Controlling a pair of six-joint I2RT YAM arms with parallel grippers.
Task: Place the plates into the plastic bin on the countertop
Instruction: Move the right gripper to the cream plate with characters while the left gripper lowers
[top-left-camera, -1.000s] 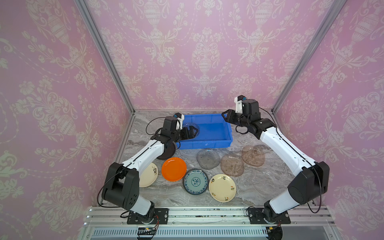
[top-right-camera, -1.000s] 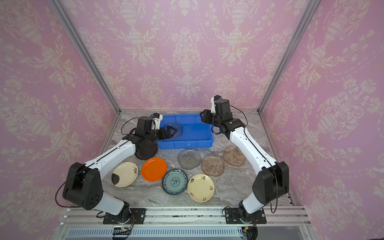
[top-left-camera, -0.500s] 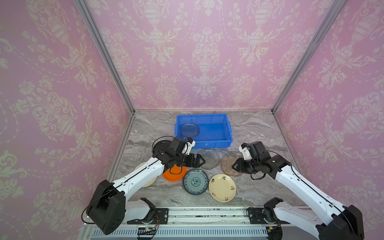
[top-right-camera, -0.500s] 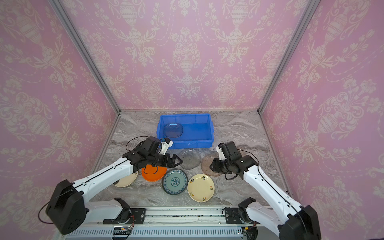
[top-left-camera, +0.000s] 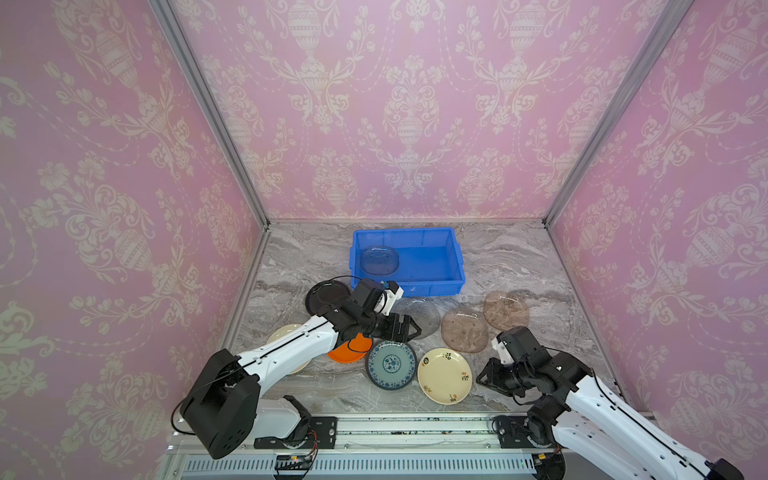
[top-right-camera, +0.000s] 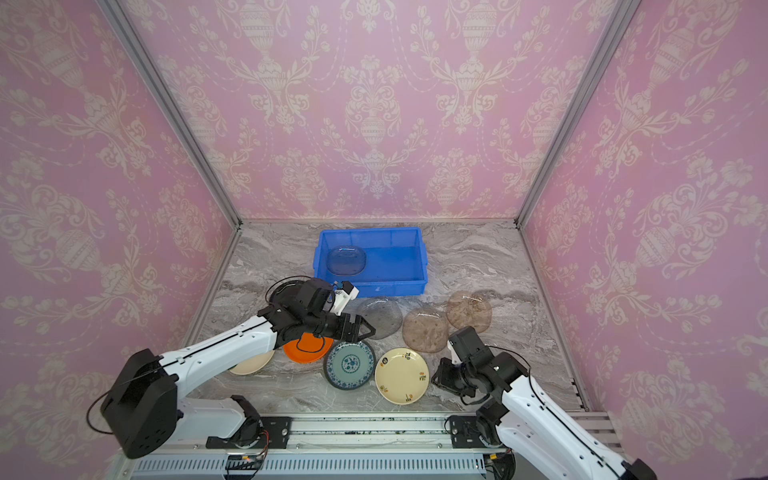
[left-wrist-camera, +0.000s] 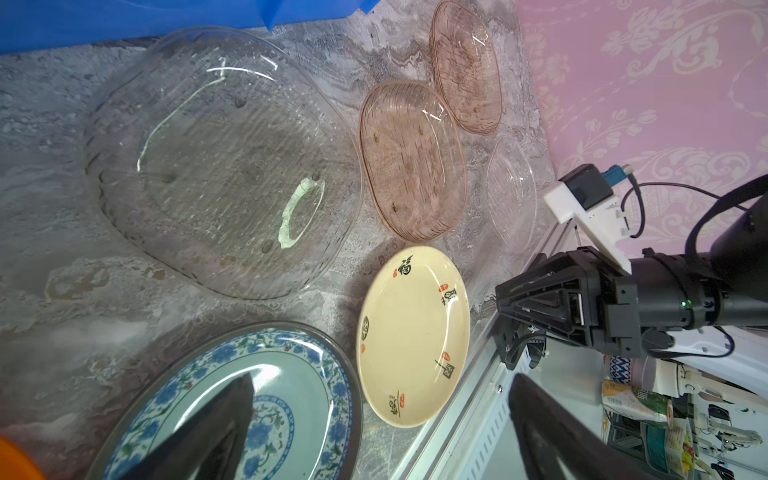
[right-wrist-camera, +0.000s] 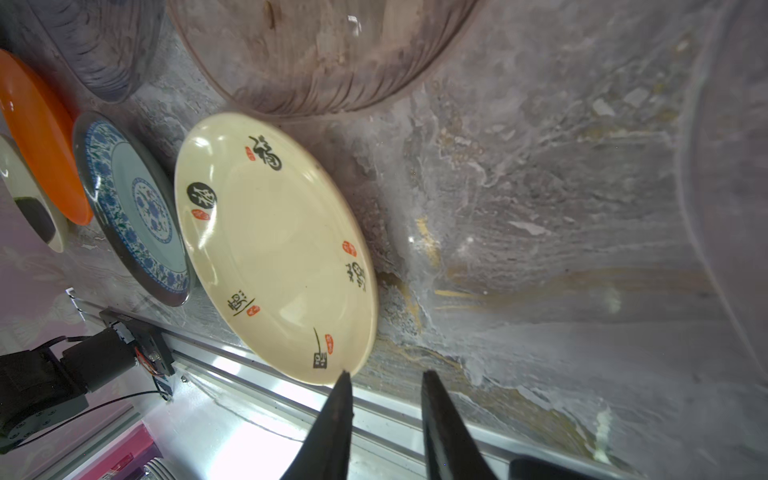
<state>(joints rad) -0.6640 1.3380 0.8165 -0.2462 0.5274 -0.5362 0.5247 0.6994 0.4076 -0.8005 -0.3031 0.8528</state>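
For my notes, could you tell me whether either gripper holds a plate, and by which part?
Nothing is held. The left gripper is wide open and empty; the right gripper is open and empty too, beside the cream plate's rim.

You have free room in the right half of the plastic bin (top-left-camera: 432, 261), its left half taken by a glass plate (top-left-camera: 379, 260), and open desk (top-left-camera: 507, 257) to the bin's right, while other plates (top-left-camera: 444, 376) crowd the strip in front.
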